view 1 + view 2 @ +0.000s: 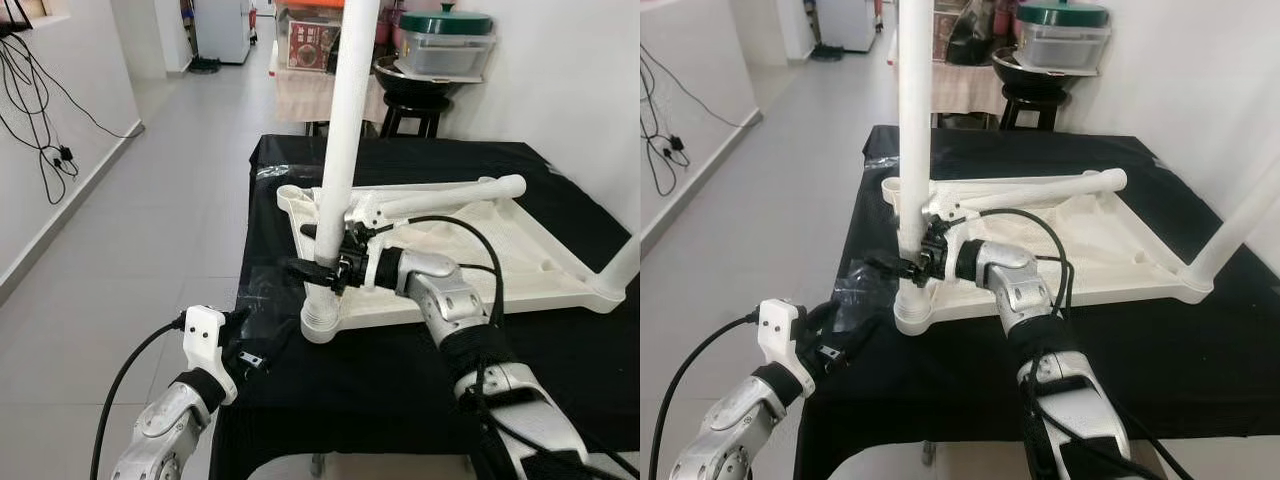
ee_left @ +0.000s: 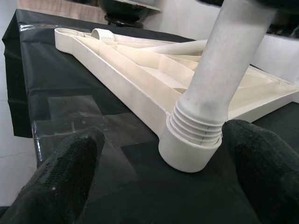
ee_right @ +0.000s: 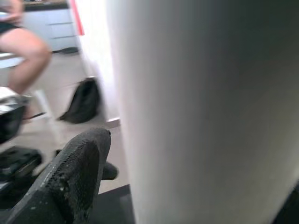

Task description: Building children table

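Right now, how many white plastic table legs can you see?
3. One upright white plastic leg in the near corner socket, gripped by the right claw; one lying loose leg across the upturned tabletop; one slanted leg at the right corner.

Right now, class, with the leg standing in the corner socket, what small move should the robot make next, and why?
Probably twist the upright table leg further in: the right gripper grips it, and thread rings show above the corner socket.

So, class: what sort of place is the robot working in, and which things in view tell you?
Probably a home: a tiled hallway floor, a lidded pot on a stool behind, and a white plastic children's table top lying upside down on a black-covered table.
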`<state>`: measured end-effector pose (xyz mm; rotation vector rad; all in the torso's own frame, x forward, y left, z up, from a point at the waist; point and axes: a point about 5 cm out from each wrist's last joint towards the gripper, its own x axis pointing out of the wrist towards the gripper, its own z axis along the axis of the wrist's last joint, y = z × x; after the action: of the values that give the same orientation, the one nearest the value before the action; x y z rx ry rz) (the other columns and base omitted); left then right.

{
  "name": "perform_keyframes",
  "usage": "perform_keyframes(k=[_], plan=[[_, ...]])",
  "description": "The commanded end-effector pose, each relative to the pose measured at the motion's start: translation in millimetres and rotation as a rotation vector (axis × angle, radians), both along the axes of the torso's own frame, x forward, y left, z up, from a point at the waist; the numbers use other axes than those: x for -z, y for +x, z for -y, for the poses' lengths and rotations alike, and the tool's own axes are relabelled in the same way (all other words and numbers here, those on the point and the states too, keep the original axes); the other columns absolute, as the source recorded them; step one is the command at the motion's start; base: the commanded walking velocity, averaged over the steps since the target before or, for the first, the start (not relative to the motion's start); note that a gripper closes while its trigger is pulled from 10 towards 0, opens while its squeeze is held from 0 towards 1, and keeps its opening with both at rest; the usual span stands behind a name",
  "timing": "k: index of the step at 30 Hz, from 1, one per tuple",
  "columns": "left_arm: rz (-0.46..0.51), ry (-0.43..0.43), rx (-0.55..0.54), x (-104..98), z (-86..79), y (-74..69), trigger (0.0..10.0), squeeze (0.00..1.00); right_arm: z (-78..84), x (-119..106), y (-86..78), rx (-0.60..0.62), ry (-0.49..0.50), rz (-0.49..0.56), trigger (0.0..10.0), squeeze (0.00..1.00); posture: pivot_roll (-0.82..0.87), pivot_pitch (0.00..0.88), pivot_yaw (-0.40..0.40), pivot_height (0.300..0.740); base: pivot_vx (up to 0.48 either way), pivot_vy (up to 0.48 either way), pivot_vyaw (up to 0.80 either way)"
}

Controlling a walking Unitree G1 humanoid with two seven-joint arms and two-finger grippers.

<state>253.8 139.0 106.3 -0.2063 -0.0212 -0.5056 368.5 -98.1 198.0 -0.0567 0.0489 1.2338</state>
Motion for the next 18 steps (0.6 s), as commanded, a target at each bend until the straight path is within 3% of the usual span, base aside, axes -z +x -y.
perform_keyframes(k=[1, 2, 4, 16, 18], plan=[[-0.002, 0.007, 0.004, 2.4, 0.4, 0.6, 10.0, 0.0, 1.6, -8.1, 2.1, -0.047, 0.009, 0.022, 2.3, 0.0, 0.08, 0.0, -0.077, 0.74, 0.0, 0.0, 0.0], [-0.002, 0.007, 0.004, 2.4, 0.4, 0.6, 10.0, 0.0, 1.6, -8.1, 2.1, -0.047, 0.009, 0.022, 2.3, 0.0, 0.08, 0.0, -0.077, 0.74, 0.0, 0.0, 0.0], [-0.002, 0.008, 0.005, 2.6, 0.3, 1.2, 10.0, 0.0, 3.5, -10.5, 4.2, -0.059, 0.019, 0.011, 0.0, 0.0, 0.08, 0.0, -0.077, 0.74, 0.0, 0.0, 0.0], [0.007, 0.004, 0.001, 1.8, 1.3, 2.1, 10.0, 0.0, 14.9, -2.1, 6.5, -0.038, 0.055, -0.014, 0.0, 0.0, 0.07, 0.0, -0.075, 0.74, 0.0, 0.0, 0.0], [0.011, 0.0, 0.003, 0.7, 1.5, 2.3, 10.0, 0.0, 22.3, 15.8, 3.6, 0.069, 0.046, -0.027, 0.0, 0.0, 0.06, 0.0, -0.079, 0.74, 0.0, 0.0, 0.0]])
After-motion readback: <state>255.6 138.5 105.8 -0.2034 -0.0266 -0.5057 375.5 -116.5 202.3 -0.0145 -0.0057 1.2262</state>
